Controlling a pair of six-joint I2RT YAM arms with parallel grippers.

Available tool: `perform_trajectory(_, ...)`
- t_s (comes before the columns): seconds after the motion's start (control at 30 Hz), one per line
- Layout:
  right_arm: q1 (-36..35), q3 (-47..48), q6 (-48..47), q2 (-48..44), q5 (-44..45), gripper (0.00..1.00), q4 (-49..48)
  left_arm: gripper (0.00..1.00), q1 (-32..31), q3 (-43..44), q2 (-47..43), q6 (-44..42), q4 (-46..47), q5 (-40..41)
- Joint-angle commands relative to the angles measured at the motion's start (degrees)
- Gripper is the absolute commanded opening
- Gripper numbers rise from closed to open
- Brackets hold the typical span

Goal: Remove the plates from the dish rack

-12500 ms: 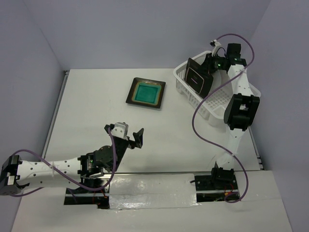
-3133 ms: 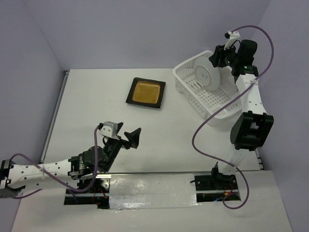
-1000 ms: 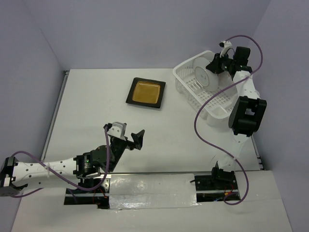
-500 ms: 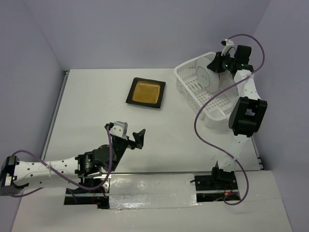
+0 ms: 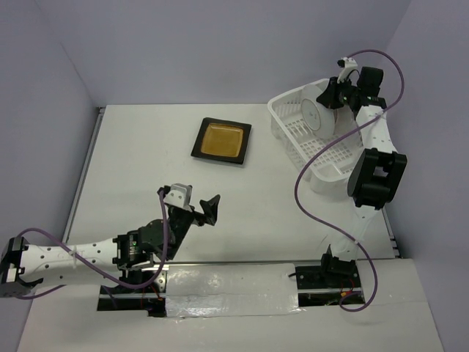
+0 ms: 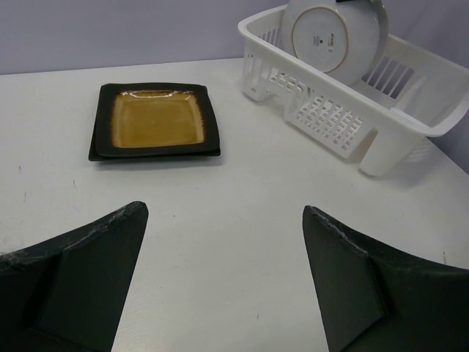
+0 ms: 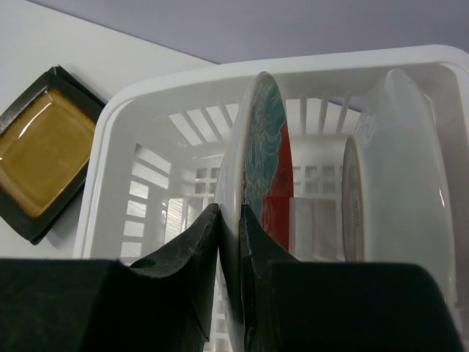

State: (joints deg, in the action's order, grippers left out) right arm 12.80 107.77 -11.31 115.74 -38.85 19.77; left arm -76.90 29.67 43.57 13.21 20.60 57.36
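My right gripper (image 7: 229, 216) is pinching the rim of a round plate (image 7: 260, 139), one finger on each face. The plate stands on edge in the dish rack (image 5: 333, 158), in the upper right of the overhead view. From my right wrist I see it edge-on, running from the bottom centre of the frame up to the rack's far rim. Its red and teal patterned face is turned to the right of that frame and its white underside to the left. Overhead, that white underside faces the middle of the table (image 5: 146, 161), and the plate's top stands above the rack's far wall. I cannot tell whether its lower edge touches the rack floor.

A second round plate (image 7: 399, 169) stands just to the right of it in my right wrist view. It is also upright, roughly parallel, and apart from the first. The rack's long axis runs diagonally from upper left to lower right in the overhead frame.

The amber square plate (image 5: 222, 139) lies flat at upper centre, well apart from the rack, with a second black edge showing under it.

My left gripper (image 5: 201, 207) hovers over the lower centre-left of the table, fingers spread wide, holding nothing.
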Motion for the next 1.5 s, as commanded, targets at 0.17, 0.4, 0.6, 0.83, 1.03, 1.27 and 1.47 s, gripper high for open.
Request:
perform_trajectory(0.17, 0.83, 3.69, 2.07, -10.18, -1.57, 0.0, -16.76, 0.99, 0.09, 1.79, 0.11, -1.17, 2.34, 0.73)
perform_trajectory(0.4, 0.74, 3.24, 5.25, -11.41, -0.53, 0.0, -19.59, 0.99, 0.09, 1.79, -0.07, -1.17, 2.25, 0.91)
perform_trajectory(0.6, 0.65, 2.28, 5.16, -13.96, 1.32, 0.0, -19.59, 0.99, 0.09, 1.62, -0.24, -1.26, 2.52, 0.91)
perform_trajectory(0.83, 0.12, 1.04, 9.71, -18.36, -1.65, 0.0, -23.1, 0.99, 0.09, 1.7, -1.38, -0.47, 1.55, 0.73)
perform_trajectory(1.03, -3.65, 3.68, 15.34, -20.73, -4.39, 0.0, -23.63, 0.99, 0.09, 4.07, -4.81, 2.6, -3.45, 1.44)
perform_trajectory(1.27, -20.68, -1.42, 6.42, -27.93, 2.87, 0.0, -18.82, 1.0, 0.09, 5.39, -10.61, 6.12, -9.25, 5.9)
perform_trajectory(1.47, -38.78, -1.66, -2.22, -30.65, 16.6, 0.0, -13.61, 1.0, 0.09, 11.11, -13.06, 14.89, -21.2, 11.18)
